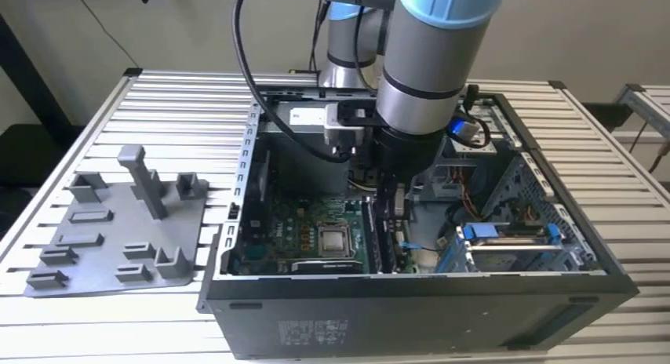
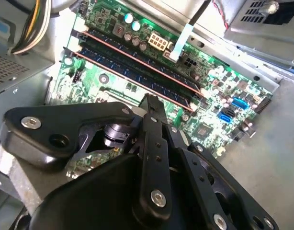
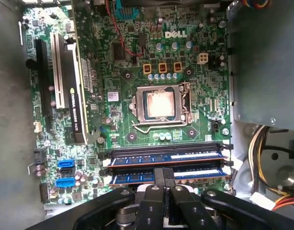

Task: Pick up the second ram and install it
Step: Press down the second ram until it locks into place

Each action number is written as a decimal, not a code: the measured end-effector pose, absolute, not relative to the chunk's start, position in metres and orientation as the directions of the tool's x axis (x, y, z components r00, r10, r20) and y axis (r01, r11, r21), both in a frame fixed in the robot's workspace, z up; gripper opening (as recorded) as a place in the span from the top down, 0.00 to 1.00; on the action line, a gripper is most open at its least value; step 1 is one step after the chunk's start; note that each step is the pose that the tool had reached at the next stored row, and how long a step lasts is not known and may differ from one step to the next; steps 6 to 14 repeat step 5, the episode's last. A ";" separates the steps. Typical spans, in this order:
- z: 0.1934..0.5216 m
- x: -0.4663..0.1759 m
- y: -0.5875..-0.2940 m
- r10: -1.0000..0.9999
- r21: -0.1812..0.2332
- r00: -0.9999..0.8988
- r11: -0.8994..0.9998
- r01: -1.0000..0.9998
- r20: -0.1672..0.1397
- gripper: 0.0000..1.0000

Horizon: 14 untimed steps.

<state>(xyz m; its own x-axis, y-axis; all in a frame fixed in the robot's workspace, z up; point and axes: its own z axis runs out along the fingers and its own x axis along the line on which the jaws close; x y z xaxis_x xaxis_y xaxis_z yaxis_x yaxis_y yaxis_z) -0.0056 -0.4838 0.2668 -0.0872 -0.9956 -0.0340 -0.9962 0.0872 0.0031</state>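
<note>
The slatted metal desk (image 1: 168,97) carries an open black computer case (image 1: 419,301), with a grey plastic fixture tray (image 1: 115,231) at its nine o'clock in the exterior view. The silver-and-blue robot arm (image 1: 429,58) reaches down into the case over the green motherboard (image 3: 137,86), whose bare square processor socket (image 3: 160,104) sits near the middle. In the first wrist view, two long thin memory sticks with blue-labelled faces stand on edge in parallel slots at the socket's six o'clock. The second ram (image 3: 195,173), the stick nearer the arm, lies in its slot under the black jaws (image 3: 164,179), which are pressed narrowly together on its top edge.
</note>
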 end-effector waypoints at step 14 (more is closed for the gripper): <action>0.267 -0.006 -0.484 -0.996 0.003 -0.087 0.087 -0.996 -0.034 0.89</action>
